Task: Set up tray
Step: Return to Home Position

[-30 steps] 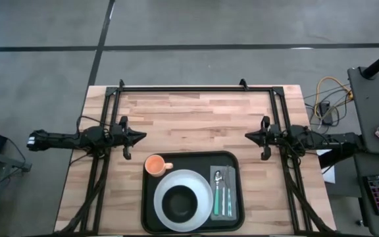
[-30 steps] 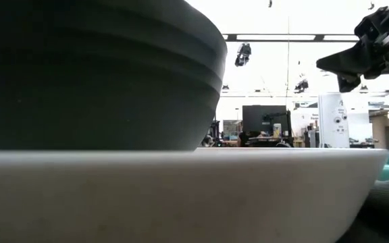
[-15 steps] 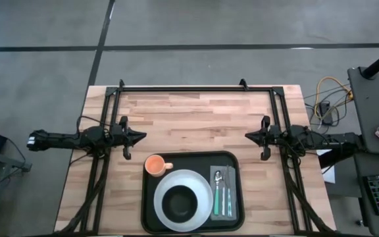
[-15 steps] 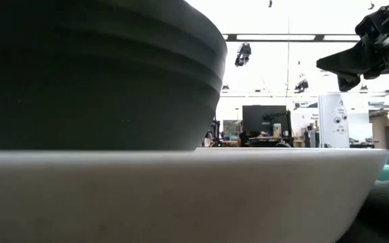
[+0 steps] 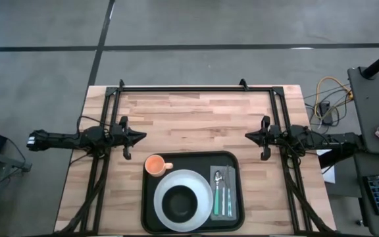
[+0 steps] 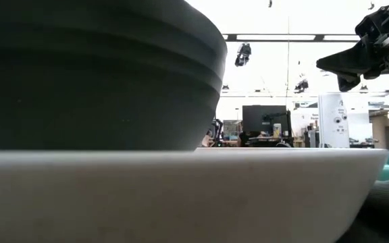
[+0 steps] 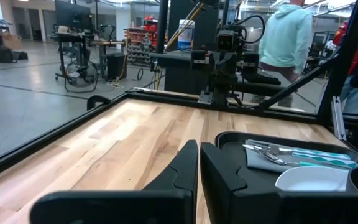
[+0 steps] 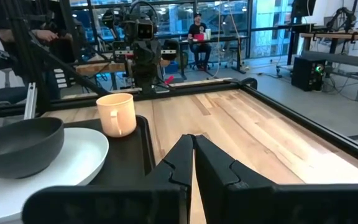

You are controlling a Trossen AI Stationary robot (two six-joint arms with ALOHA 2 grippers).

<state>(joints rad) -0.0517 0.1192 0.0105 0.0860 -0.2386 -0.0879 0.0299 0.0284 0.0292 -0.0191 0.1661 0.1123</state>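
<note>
The black tray [image 5: 235, 164] lies at the table's near middle. On it rest a white plate [image 5: 202, 181] with a dark bowl [image 5: 178, 203] on top, an orange cup [image 5: 154, 164] at the far left corner, and a grey napkin [image 5: 222, 194] bearing teal-handled cutlery [image 5: 219, 191]. My left gripper [image 5: 143, 136] hovers shut over the table left of the tray, pointing right. My right gripper [image 5: 247, 136] hovers shut just beyond the tray's far right corner, pointing left. Both touch nothing.
A black metal frame [image 5: 196, 87] borders the table's far edge and sides. Bare wood [image 5: 196, 118] lies between the two grippers and beyond the tray. In the wrist views, people [image 7: 284, 31] and workshop equipment stand past the table.
</note>
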